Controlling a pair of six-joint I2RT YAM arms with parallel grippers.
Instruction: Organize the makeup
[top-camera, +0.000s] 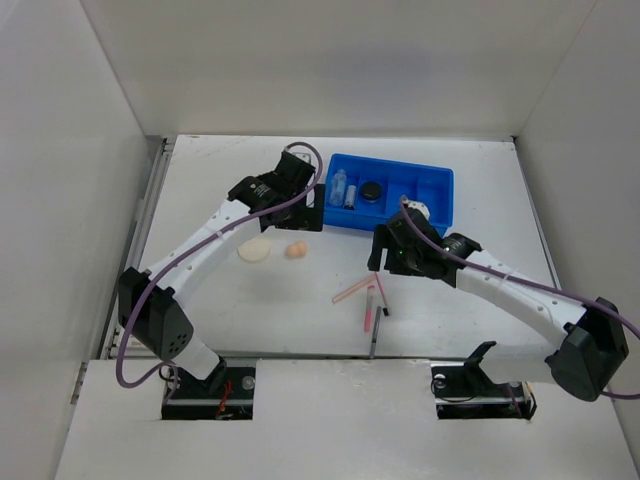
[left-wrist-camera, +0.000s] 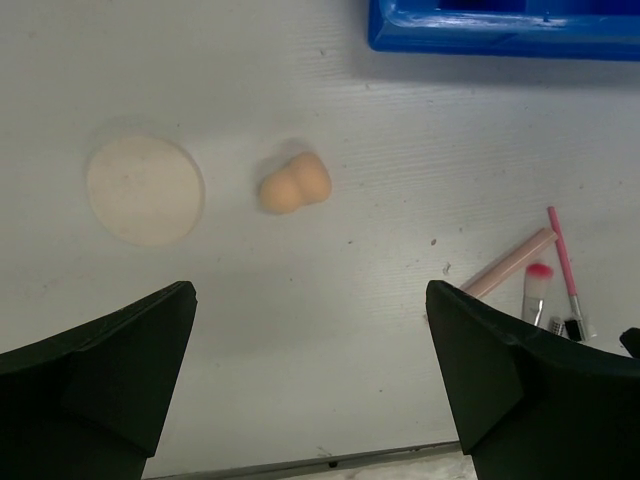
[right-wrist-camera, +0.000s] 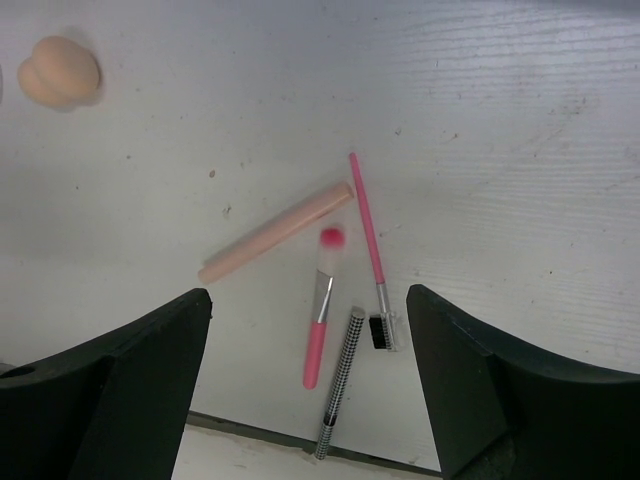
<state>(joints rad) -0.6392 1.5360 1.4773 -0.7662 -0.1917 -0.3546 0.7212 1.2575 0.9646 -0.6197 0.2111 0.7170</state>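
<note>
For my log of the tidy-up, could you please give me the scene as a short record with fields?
Tray: blue, far side of table
In tray: tube, vial, jar
Loose on table: puff, sponge, peach stick, pink brush, pink comb wand, checked pencil
Left pincer: open, empty, near puff and sponge
Right pincer: open, empty, over pink brush

My left tool (top-camera: 305, 222) hangs by cream round puff (top-camera: 255, 251) and peach gourd-shaped sponge (top-camera: 296, 250); right tool (top-camera: 383, 264) beside thin pink sticks (top-camera: 368, 303), near blue divided plastic tray (top-camera: 432, 183).
</note>
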